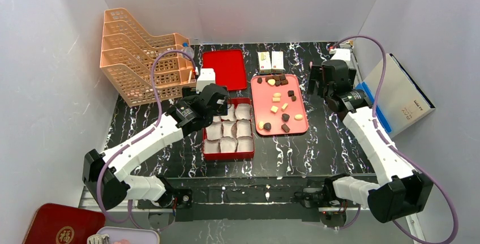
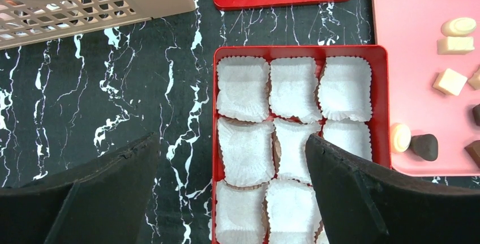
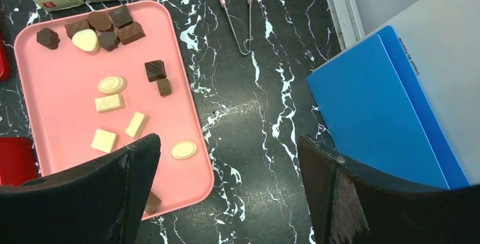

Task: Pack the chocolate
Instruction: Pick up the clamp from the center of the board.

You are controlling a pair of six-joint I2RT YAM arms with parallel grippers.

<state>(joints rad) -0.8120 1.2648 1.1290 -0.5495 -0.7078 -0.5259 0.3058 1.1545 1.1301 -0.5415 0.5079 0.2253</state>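
The chocolate, several dark and pale pieces point(image 1: 285, 117), lies loose on a pink tray point(image 1: 265, 94). It also shows in the right wrist view point(image 3: 112, 84) and at the right edge of the left wrist view point(image 2: 451, 81). A red box point(image 1: 228, 157) left of the tray holds white paper cups point(image 2: 294, 88); I see no chocolate in them. My left gripper point(image 1: 217, 103) is open and empty above the box's far left part point(image 2: 231, 137). My right gripper point(image 1: 324, 81) is open and empty above the table just right of the tray point(image 3: 227, 138).
A peach file rack point(image 1: 144, 57) stands at the back left. A red lid point(image 1: 223, 68) and two small white cartons point(image 1: 270, 60) lie behind the box and tray. Pink tongs point(image 3: 238, 12) lie right of the tray. A blue and white folder point(image 1: 396, 94) leans at the right wall.
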